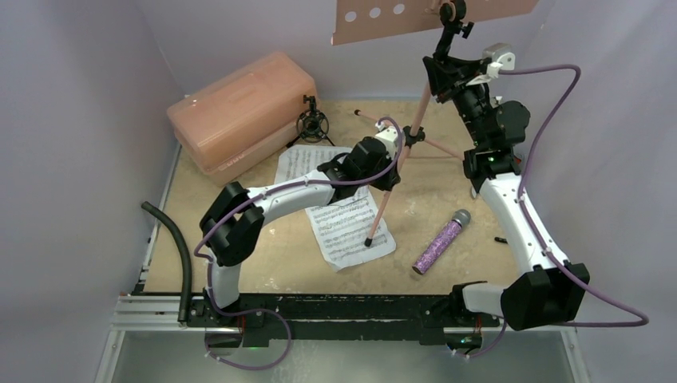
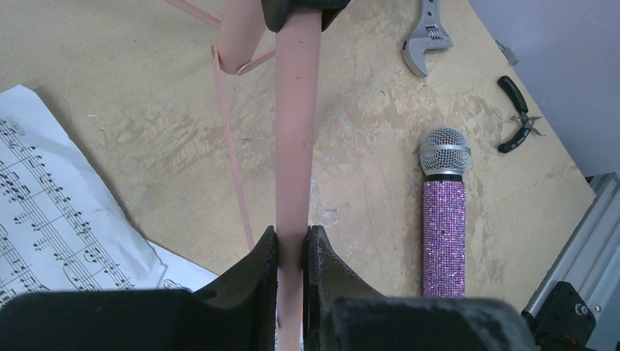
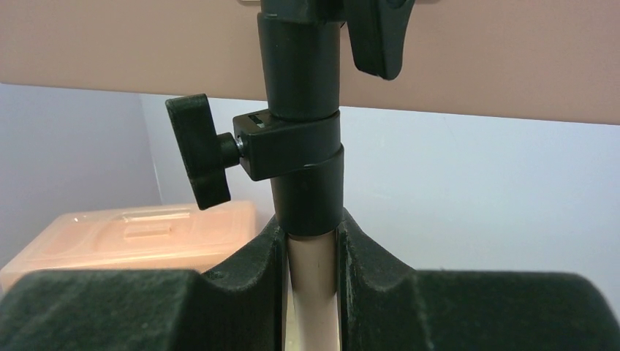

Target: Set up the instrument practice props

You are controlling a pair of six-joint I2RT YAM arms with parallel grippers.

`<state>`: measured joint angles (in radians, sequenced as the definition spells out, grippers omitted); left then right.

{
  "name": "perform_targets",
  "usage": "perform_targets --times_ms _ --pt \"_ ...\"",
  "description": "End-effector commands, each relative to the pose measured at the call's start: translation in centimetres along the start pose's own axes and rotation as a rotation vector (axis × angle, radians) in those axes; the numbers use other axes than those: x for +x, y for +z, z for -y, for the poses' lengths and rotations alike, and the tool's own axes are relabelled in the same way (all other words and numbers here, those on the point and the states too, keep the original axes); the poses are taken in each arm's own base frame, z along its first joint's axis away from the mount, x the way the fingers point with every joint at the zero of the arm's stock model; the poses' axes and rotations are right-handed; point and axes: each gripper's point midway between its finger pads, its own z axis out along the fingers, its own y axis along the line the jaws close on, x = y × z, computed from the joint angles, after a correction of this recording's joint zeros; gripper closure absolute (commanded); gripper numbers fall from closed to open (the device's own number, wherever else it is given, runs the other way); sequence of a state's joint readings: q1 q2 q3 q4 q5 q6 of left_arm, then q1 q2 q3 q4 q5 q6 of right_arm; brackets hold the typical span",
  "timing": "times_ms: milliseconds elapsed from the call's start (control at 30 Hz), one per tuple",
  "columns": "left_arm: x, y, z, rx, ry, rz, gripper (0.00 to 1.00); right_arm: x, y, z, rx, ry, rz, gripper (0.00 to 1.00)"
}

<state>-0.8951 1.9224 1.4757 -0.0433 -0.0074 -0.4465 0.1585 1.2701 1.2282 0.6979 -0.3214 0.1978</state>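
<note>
The pink music stand stands at the back of the table, its perforated desk high up. My left gripper is shut on a pink leg tube just below the stand's black hub. My right gripper is shut on the upper pole, right under the black clamp collar. Two white sheet-music pages lie flat, and one stand foot rests on the nearer page. The glittery purple microphone lies to the right. The black mini tripod stands by the case.
A big pink plastic case sits at the back left. A wrench and black-handled pliers lie at the right near the wall. A black hose runs along the left edge. Walls close in on three sides.
</note>
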Motion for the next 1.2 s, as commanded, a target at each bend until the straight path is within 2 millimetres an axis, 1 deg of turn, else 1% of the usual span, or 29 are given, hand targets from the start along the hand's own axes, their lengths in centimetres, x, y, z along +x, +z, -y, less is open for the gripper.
perform_targets --times_ms 0,100,167,333,500,700,833,1000,1167 --pt "-12.3 -3.0 4.1 0.11 -0.091 0.344 1.0 -8.6 -1.3 -2.8 -0.051 -0.006 0.238 1.0" --pt "-12.7 -3.0 4.5 0.114 -0.107 0.352 1.0 -7.3 -1.6 -2.7 -0.045 0.003 0.214 1.0" --pt "-12.7 -2.8 4.7 0.118 -0.122 0.353 1.0 -6.6 -2.0 -2.5 -0.034 0.015 0.204 1.0" --pt "-13.1 -2.5 5.8 0.115 -0.136 0.364 1.0 -6.0 -2.1 -2.6 -0.041 0.023 0.187 1.0" --pt "-12.5 -1.7 6.4 0.082 -0.154 0.35 1.0 -4.8 -2.4 -2.5 -0.034 0.032 0.157 1.0" --pt "-11.7 -0.5 6.4 0.064 -0.195 0.325 1.0 -3.1 -3.1 -2.3 -0.022 0.039 0.12 1.0" --pt "-11.7 0.0 6.3 0.042 -0.182 0.324 1.0 -1.9 -3.9 -2.2 -0.008 0.042 0.099 1.0" --pt "-10.5 0.6 5.5 0.002 -0.18 0.296 1.0 -0.4 -4.6 -2.2 -0.001 0.049 0.072 1.0" --pt "-9.3 1.1 5.4 0.007 -0.187 0.267 1.0 0.9 -5.3 -2.3 -0.001 0.052 0.046 1.0"
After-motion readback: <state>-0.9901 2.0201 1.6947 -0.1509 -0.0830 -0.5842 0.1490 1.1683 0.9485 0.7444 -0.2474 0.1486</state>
